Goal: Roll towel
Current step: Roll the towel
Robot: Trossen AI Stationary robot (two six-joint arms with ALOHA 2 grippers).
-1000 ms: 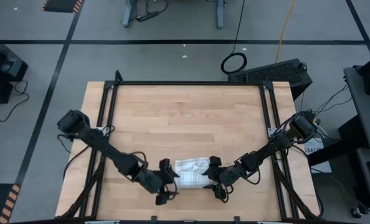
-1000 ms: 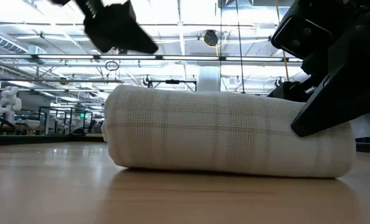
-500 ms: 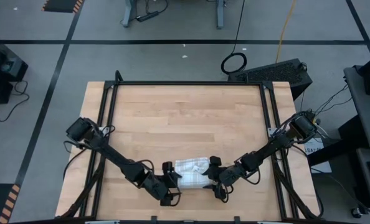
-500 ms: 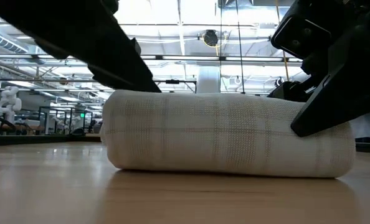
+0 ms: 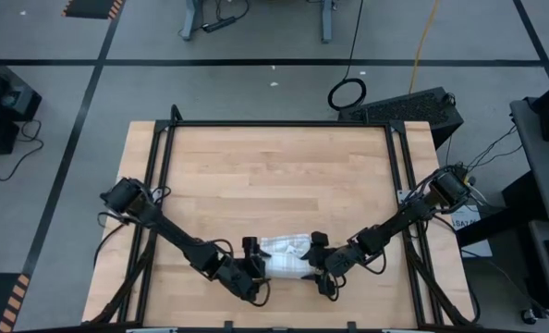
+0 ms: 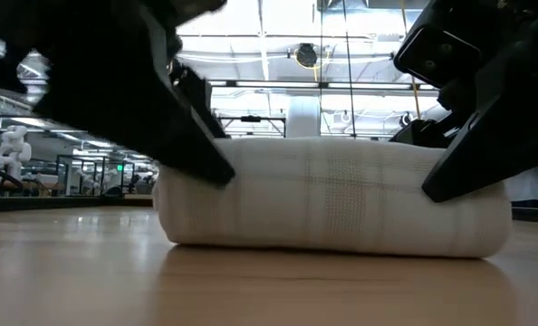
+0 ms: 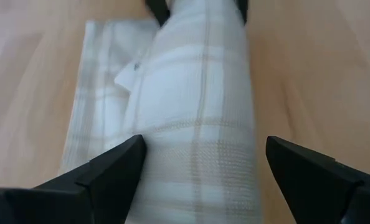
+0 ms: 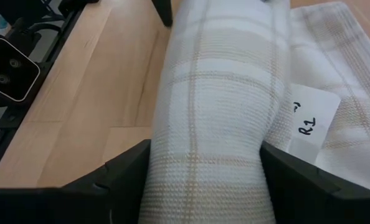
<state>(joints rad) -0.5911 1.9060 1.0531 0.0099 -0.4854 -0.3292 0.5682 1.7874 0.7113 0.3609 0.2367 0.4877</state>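
The towel (image 5: 284,258) lies near the table's front edge, mostly rolled into a thick checked roll (image 6: 341,199) that runs left to right. Its unrolled end (image 8: 341,81), bearing a white label (image 8: 311,120), lies flat on the wood beside the roll. My right gripper (image 8: 207,168) is shut on the roll's right end. My left gripper (image 7: 203,162) stands open astride the roll's left end (image 7: 200,168). One finger (image 7: 113,171) is right at the cloth; the other (image 7: 309,180) stands clear of it. My right gripper pinches the roll's right end (image 8: 210,155) between its two fingers, which lie across the roll on its two long sides. They come slanting down from the table's right. The roll rests on the table. My left gripper: I cannot tell whether its one finger touches the roll.
Black frame rails (image 5: 159,185) run along the table's left and right sides. Bare wood (image 5: 274,176) fills the far half of the table.
My left gripper has come down from above the roll's left end, rolling its wrist, and now stands low astride that end with its fingers still open. My right gripper has kept its hold. The roll has stayed where it was.
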